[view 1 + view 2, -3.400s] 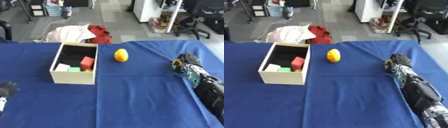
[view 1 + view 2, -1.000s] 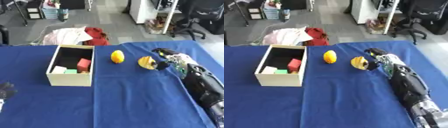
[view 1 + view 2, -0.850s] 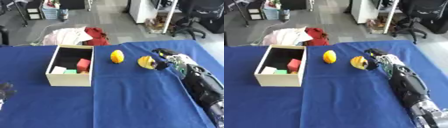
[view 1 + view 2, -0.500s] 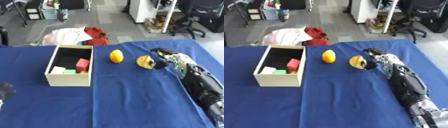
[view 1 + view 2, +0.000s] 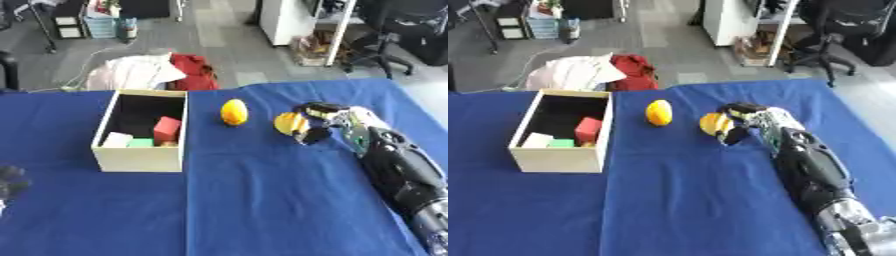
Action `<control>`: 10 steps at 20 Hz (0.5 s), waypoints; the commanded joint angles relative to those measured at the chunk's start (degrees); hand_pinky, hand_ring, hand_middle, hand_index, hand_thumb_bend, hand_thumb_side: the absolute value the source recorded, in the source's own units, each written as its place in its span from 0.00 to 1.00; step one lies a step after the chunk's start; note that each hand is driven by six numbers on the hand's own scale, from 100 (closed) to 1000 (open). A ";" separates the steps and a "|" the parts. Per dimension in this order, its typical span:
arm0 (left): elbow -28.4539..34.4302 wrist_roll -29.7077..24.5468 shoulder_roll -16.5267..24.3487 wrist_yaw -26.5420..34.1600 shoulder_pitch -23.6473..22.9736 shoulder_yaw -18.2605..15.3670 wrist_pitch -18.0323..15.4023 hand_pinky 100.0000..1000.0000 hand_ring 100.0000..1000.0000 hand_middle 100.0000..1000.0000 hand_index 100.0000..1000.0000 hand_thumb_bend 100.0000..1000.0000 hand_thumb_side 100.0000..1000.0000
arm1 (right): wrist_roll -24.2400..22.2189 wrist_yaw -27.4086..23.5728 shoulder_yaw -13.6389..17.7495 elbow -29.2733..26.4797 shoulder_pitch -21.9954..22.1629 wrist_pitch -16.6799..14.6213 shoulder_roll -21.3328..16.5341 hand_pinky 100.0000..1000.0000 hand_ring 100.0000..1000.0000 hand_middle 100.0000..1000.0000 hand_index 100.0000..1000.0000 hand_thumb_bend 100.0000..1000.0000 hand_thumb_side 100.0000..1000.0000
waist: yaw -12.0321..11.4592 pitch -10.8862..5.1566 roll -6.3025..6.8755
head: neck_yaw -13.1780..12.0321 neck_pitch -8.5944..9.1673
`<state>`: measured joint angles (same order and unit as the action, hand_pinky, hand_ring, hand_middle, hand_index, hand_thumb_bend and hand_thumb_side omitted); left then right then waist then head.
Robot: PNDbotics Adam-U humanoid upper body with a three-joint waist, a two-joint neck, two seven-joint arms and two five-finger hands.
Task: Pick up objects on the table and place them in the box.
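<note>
The dark fingers [image 5: 317, 107] of the right hand [image 5: 325, 120] are curled round a small yellow-orange round thing [image 5: 289, 123], thumb under it and the rest over the top, so it's pinched on its right side. Half a second back it was in much the same spot, maybe a touch further from the box; 3.4 s ago that hand already held it, out near the table's right edge. The arm is black and bulky and runs off toward the lower right corner.

Just left of the held piece, apart from it, sits a smooth round yellow-orange fruit [image 5: 234, 111] on the blue cloth of the table [image 5: 262, 200], toward the far edge. It hasn't moved.

The box [image 5: 140, 159] is plain pale cardboard, open top, left of centre, with a red block [image 5: 166, 128], a green bit [image 5: 140, 142] and a whitish block [image 5: 115, 139] inside.

The left hand [image 5: 10, 181] is a dark blur at the lower left edge; can't tell how its fingers sit.
</note>
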<state>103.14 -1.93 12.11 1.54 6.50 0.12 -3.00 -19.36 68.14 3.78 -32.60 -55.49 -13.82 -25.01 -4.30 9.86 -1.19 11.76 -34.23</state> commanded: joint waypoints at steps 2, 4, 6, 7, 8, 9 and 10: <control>0.85 0.10 0.81 0.25 0.27 -0.30 -0.08 0.88 0.73 0.73 0.81 0.02 0.60 | 2.83 4.15 0.38 -0.54 -0.91 2.08 -0.55 0.89 0.91 0.90 0.79 0.00 0.22 | -0.21 -1.16 0.17 | 0.23 0.21; 0.86 0.18 0.81 0.28 0.24 -0.31 -0.06 0.88 0.73 0.73 0.81 0.02 0.60 | 6.55 5.21 0.73 -0.91 -0.78 3.28 -0.40 0.87 0.88 0.85 0.66 0.00 0.20 | -0.28 -1.16 0.17 | 0.26 0.19; 0.84 0.15 0.76 0.35 0.29 -0.25 -0.05 0.88 0.73 0.73 0.81 0.02 0.60 | 10.80 5.72 1.01 -1.48 -0.78 4.14 -0.33 0.85 0.84 0.80 0.52 0.00 0.18 | -0.26 -1.18 0.08 | 0.25 0.17; 0.82 0.12 0.75 0.37 0.32 -0.23 -0.04 0.88 0.73 0.73 0.81 0.02 0.61 | 12.88 5.81 1.09 -1.77 -0.79 4.40 -0.33 0.83 0.82 0.77 0.45 0.00 0.16 | -0.24 -1.19 0.03 | 0.24 0.18; 0.81 0.10 0.74 0.37 0.35 -0.23 -0.04 0.88 0.73 0.73 0.81 0.02 0.61 | 14.90 5.80 1.15 -2.09 -0.80 4.56 -0.35 0.83 0.81 0.76 0.43 0.00 0.16 | -0.22 -1.20 0.00 | 0.23 0.18; 0.79 0.12 0.75 0.36 0.35 -0.24 -0.04 0.88 0.73 0.73 0.81 0.02 0.60 | 16.83 5.70 1.21 -2.47 -0.83 4.63 -0.40 0.82 0.79 0.73 0.37 0.00 0.15 | -0.20 -1.22 -0.02 | 0.23 0.19; 0.79 0.14 0.77 0.35 0.33 -0.26 -0.04 0.88 0.73 0.73 0.81 0.02 0.60 | 18.54 5.45 1.23 -2.90 -0.84 4.53 -0.46 0.81 0.78 0.72 0.36 0.00 0.14 | -0.18 -1.24 -0.04 | 0.21 0.19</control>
<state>103.14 -1.92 12.10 1.54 6.50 0.12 -3.01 -3.12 73.51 4.57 -33.80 -55.38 -9.47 -24.34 -4.57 9.86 -1.21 11.82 -34.23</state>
